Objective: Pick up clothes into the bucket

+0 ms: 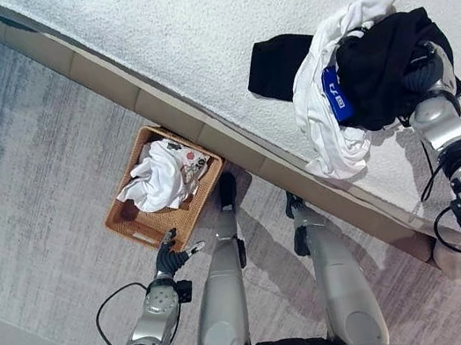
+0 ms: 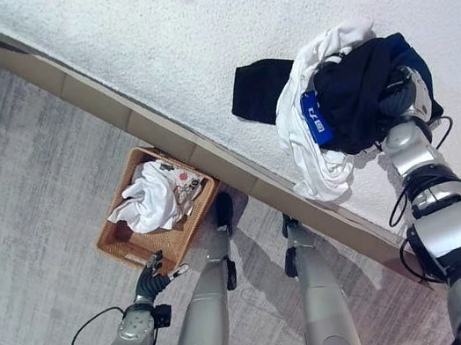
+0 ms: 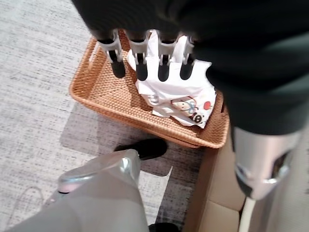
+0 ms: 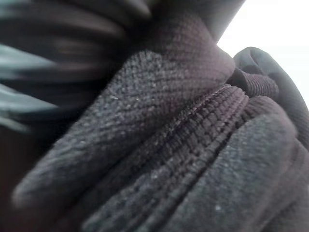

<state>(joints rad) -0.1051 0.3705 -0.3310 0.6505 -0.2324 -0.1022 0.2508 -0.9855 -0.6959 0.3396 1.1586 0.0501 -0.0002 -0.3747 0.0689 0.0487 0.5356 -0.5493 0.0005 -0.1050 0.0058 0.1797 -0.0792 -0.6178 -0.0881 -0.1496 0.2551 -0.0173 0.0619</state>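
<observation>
Left to right: the left hand (image 1: 170, 256) hangs over the grey carpet (image 1: 33, 216) just beside the woven basket (image 1: 129, 223), its fingers (image 3: 141, 67) straight, fully spread and holding nothing. The basket stands against the bed's edge and holds a crumpled white printed garment (image 1: 158, 176). On the white bedspread (image 1: 187, 28) lies a heap of clothes, a white garment (image 1: 318, 112) under a black garment (image 1: 381, 65). The right hand (image 1: 425, 75) is pushed into the black cloth; whether its fingers are open or closed cannot be told, as they are buried in it.
</observation>
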